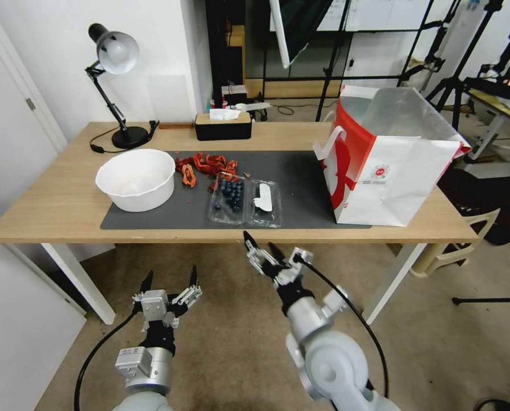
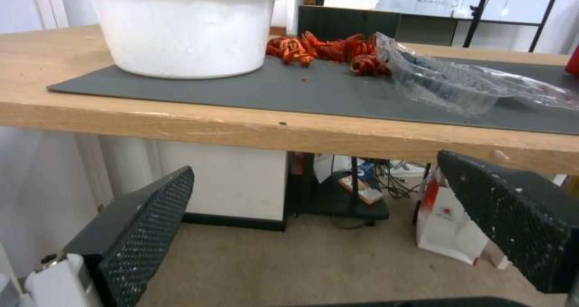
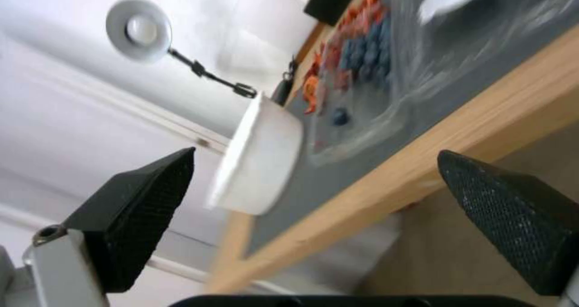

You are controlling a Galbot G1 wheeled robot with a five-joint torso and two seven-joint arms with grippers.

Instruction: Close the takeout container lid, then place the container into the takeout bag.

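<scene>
The takeout container [image 1: 227,198] lies open on the dark mat [image 1: 300,177], blueberries in its left half; it also appears in the left wrist view [image 2: 446,83] and the right wrist view [image 3: 368,72]. Its lid [image 1: 266,201], clear with a white label, lies flat to the right of the berries. The takeout bag [image 1: 389,162] stands open at the table's right end. My right gripper [image 1: 263,246] is open just below the table's front edge, in front of the container. My left gripper [image 1: 170,278] is open and hangs lower, to the left, off the table.
A round white bowl [image 1: 136,178] sits on the mat's left end, with red crayfish [image 1: 206,166] behind the container. A black desk lamp [image 1: 117,85] and a tissue box [image 1: 223,124] stand at the table's back. Tripods and a chair crowd the right side.
</scene>
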